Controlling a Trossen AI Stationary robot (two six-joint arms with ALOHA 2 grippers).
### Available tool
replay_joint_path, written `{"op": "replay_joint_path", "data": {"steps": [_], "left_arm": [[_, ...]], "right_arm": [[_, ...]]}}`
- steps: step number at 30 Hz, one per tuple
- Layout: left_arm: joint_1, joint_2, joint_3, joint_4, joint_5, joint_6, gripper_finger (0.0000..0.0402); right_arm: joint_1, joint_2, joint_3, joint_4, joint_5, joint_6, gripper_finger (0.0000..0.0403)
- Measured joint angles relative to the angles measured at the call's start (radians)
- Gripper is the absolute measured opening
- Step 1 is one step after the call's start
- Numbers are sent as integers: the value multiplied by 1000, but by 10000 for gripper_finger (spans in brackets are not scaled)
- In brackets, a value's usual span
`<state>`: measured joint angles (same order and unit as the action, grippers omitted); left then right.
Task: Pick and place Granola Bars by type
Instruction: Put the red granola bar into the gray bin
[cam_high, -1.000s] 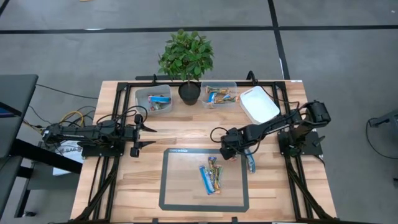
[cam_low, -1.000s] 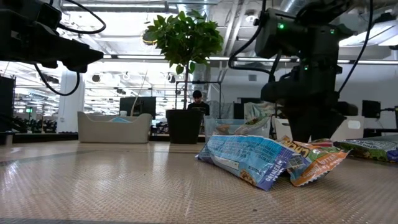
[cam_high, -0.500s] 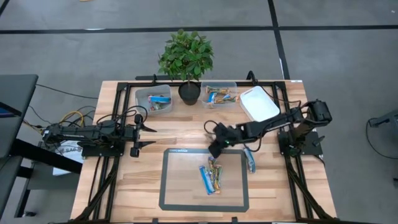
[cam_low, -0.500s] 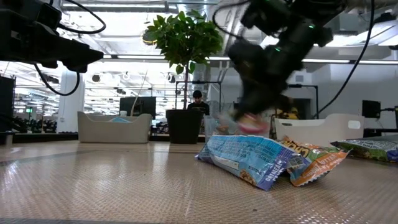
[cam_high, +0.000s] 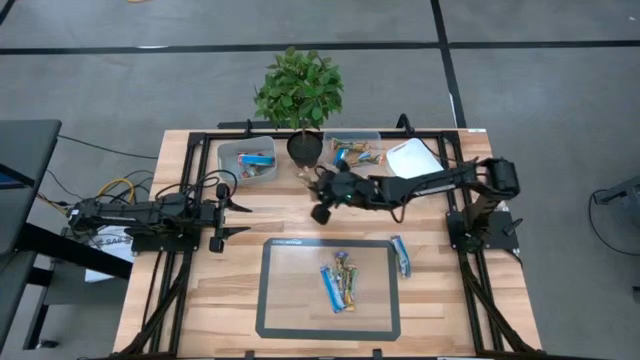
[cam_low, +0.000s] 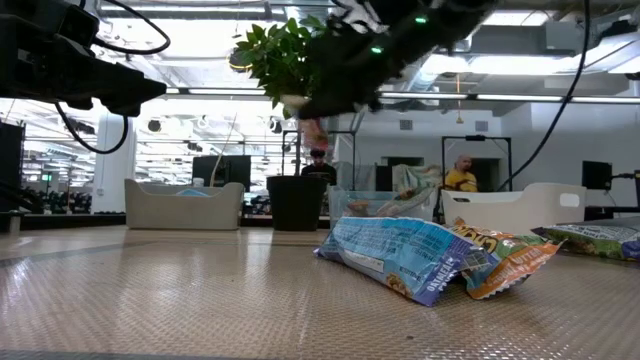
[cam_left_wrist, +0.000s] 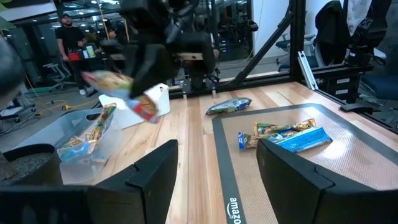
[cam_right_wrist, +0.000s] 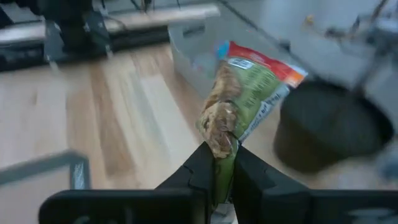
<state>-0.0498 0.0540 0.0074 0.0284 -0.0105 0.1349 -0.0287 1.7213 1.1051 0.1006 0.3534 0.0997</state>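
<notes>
My right gripper (cam_high: 315, 183) reaches across the table's far middle, just in front of the plant pot (cam_high: 303, 150), shut on a red, green and tan granola bar (cam_right_wrist: 249, 81). That bar also shows in the left wrist view (cam_left_wrist: 124, 93). Several more bars (cam_high: 340, 282) lie flat on the dark-framed mat (cam_high: 275, 300), and one blue bar (cam_high: 400, 255) lies just off its right edge. My left gripper (cam_high: 228, 220) waits open at the table's left, level, with nothing between its fingers. My right gripper pinches the bar's crimped near end (cam_right_wrist: 221, 149) between its two fingers (cam_right_wrist: 202, 168). The rest of the bar sticks out past the fingertips. The fingers come from the table's right, slanting down. The bar is lifted clear of the table.
A clear tub (cam_high: 247, 160) with bars stands at the far left, and a second tub (cam_high: 352, 152) with bars stands right of the pot. A white tray (cam_high: 415, 165) is farther right. Black rails (cam_high: 190, 190) frame the table. People stand in the room behind.
My right gripper has risen from the mat's far right corner and swung toward the table's far left, up to the plant pot. It carries the red and green bar, which is now lifted clear.
</notes>
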Motion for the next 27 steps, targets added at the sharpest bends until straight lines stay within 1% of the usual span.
{"op": "replay_joint_path", "data": {"steps": [5,9,16,21,27], "left_arm": [[0,0,0,0,0,0,212],[0,5,0,0,0,0,212],[0,12,0,0,0,0,212],[0,13,0,0,0,0,212],[0,13,0,0,0,0,213]], "right_arm": [[-41,108,161,9,-8,-152,23],[-78,217,323,6,-11,-256,18],[-123,395,600,9,-18,-409,25],[-146,507,773,-28,-75,-449,41],[-174,629,967,-157,-114,-437,64]]}}
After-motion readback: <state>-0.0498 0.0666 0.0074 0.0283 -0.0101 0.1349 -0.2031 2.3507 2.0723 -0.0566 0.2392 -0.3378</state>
